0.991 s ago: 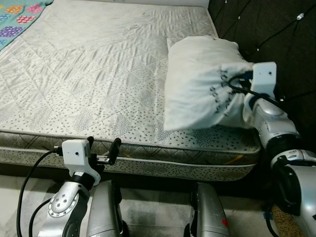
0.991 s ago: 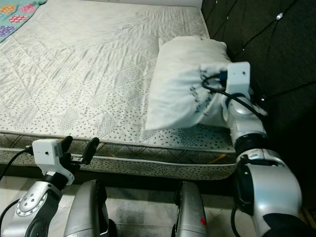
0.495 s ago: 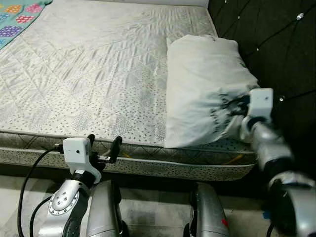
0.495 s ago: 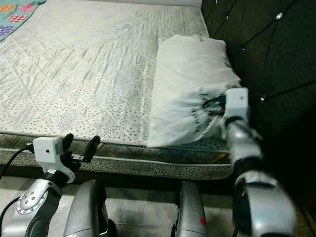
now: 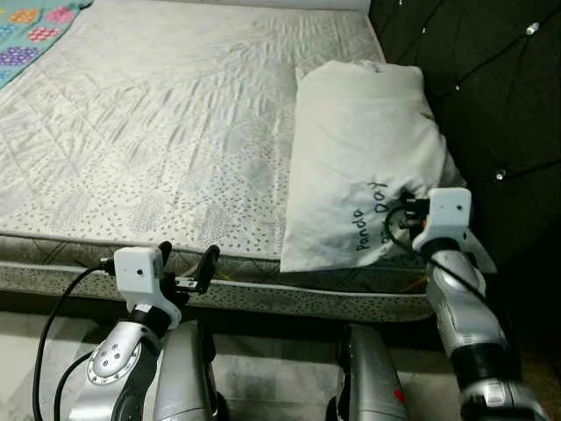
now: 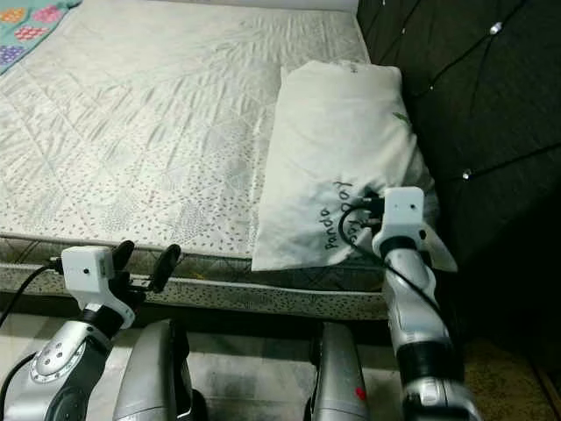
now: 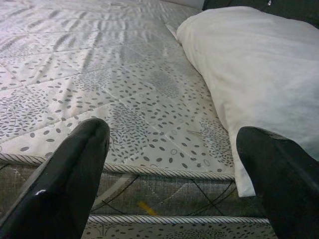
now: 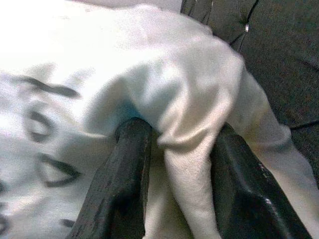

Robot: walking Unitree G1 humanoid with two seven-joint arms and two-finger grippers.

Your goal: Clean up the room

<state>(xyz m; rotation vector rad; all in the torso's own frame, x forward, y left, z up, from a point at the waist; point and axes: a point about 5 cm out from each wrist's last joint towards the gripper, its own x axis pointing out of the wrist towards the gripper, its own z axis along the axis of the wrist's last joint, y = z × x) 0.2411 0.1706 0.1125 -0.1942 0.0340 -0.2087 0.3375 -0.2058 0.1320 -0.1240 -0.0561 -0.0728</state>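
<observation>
White fabric pillow with black handwritten lettering point(image 5: 364, 158) lies lengthwise on the right side of the grey-white quilted mattress point(image 5: 166, 132), right of centre in the head views, its long edge just beside the dark tufted headboard point(image 5: 491, 96) at far right; that is where a pillow belongs, so the placing step looks nearly done. Near corner of the pillow hangs slightly over the mattress's front edge. Right gripper point(image 8: 174, 164) sits at that near corner, lower right in the head views, both black fingers point(image 8: 129, 174) partly open around a loose fold of the pillow cloth, fabric between them and bulging above, with a gap beside it; only cloth is between them, not the stuffing. Whether the corner rests fully on the mattress or is partly lifted is hard to tell, the arm hides it. Left gripper point(image 7: 174, 164) is low at lower left, in front of the mattress's piped front edge, touching nothing, fingers spread wide with nothing between, likely kept clear while the right arm works. A patterned teal cloth point(image 5: 31, 26) shows at the upper left corner of the frame. Drawing the right gripper clear seems the likely next thing.
</observation>
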